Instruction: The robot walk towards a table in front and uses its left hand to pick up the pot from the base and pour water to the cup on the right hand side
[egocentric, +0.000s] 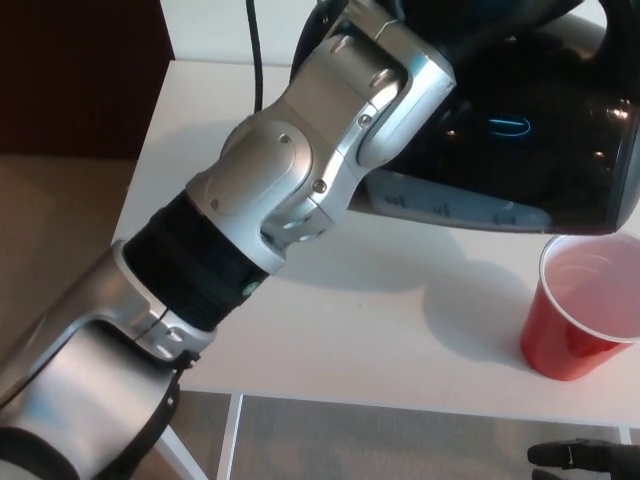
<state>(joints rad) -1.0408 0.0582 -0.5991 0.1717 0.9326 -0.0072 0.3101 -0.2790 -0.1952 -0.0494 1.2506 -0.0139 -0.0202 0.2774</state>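
From my station I see the white table (330, 330) filling most of the view, running under and beyond the robot's left arm (250, 230), which comes in from the lower left and crosses diagonally up toward the top centre, silver at the joints with a black sleeve between them. At the end of that arm, the left hand (470, 25) is mostly hidden at the top edge; what I can make out is dark fingers wrapped around the handle of the pot (520, 130), so it is closed on the pot and carrying it. The pot is black and glossy, with a blue glowing mark on its side and a grey band with measuring marks along its lower edge; it hangs clear of the table, just right of the wrist, tilted with its low end over toward the cup. The red cup (575, 315) stands upright on the table below and to the right of the hand, its rim just beneath the pot's lower edge, with no liquid to be seen inside. A black cable (252, 50) runs up the table left of the wrist. The right hand (590, 458) barely shows at the bottom right corner, below the table edge, and I cannot tell how its fingers are set.
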